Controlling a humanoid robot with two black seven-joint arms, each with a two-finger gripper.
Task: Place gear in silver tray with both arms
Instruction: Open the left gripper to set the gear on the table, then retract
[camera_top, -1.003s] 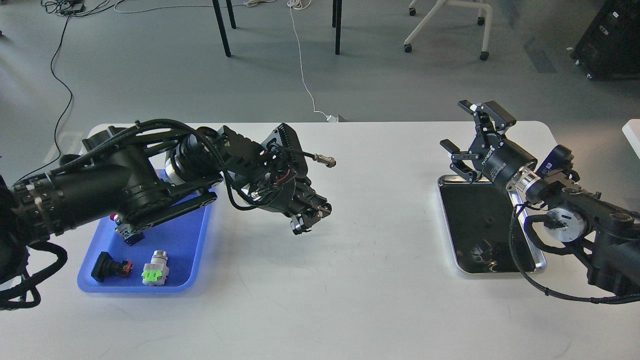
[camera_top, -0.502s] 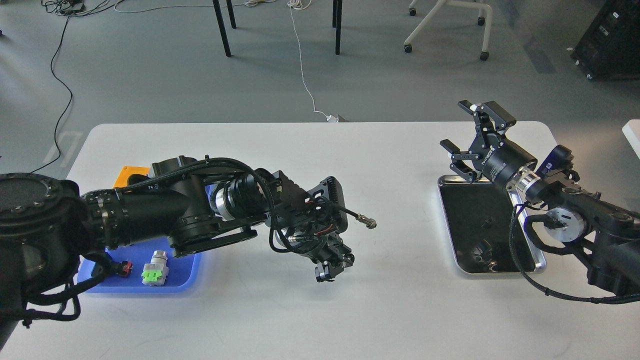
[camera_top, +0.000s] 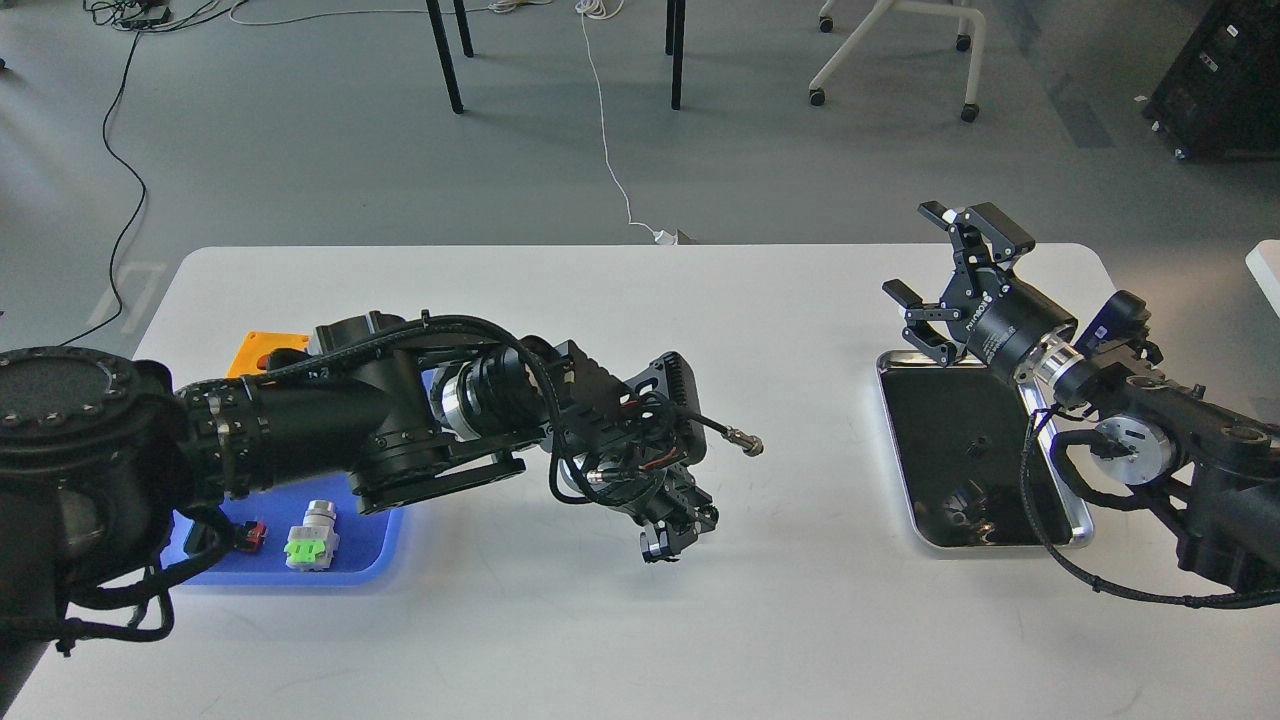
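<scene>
The silver tray (camera_top: 950, 430) lies on the right side of the white table, its dark floor mirroring my right arm. My right gripper (camera_top: 913, 252) is open and empty, held above the tray's far left corner and pointing up and to the left. My left gripper (camera_top: 665, 540) points down just above the middle of the table, left of the tray. Its fingers are close together on a small dark and silver part, the gear (camera_top: 655, 546), which is mostly hidden by them.
A blue plastic tray (camera_top: 375, 545) at the left, partly under my left arm, holds a green and white part (camera_top: 312, 537) and a black and red button (camera_top: 248, 537). An orange block (camera_top: 262, 350) sits in its far left corner. A loose cable connector (camera_top: 748, 445) sticks out from my left wrist.
My left arm has swung from over the blue tray to the right and nearer, down to the table's middle, gripper still closed. The right arm has barely moved.
</scene>
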